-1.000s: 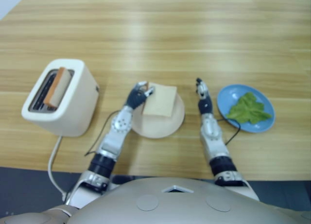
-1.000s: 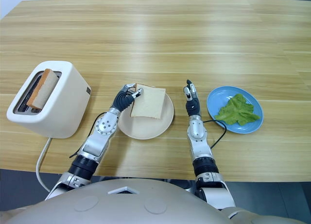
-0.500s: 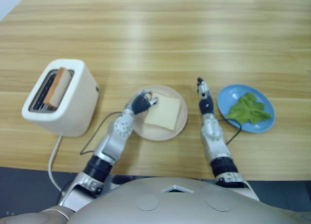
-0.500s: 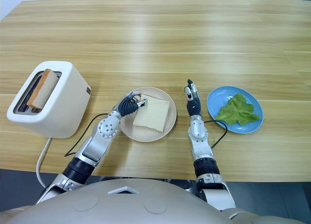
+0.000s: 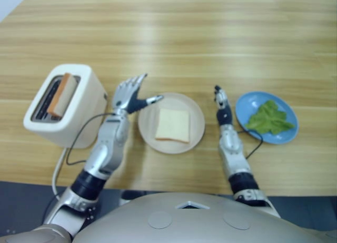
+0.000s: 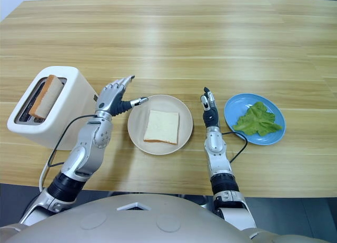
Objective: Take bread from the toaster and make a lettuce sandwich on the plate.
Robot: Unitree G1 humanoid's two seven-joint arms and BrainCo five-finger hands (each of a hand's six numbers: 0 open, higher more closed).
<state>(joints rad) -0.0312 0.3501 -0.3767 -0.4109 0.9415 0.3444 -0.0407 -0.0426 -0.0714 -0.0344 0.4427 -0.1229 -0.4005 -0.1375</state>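
Wooden table (image 6: 210, 37): square bread (image 6: 161, 126) flat on round plate (image 6: 138, 122) near front edge; left hand (image 6: 112, 98) spread, empty; right hand (image 6: 209, 109) straight-fingered, empty; toaster (image 6: 71, 119) half-hides its slice (image 6: 45, 97).

Pale wooden table (image 6: 210, 37), brightly lit.
Long planks run side to side, with a soft glare across the middle — dark grey floor (image 6: 300, 211) below the near edge.

Wooden table (image 6: 210, 37), white toaster (image 6: 71, 119), beige plate (image 6: 185, 112), blue plate (image 6: 234, 108)
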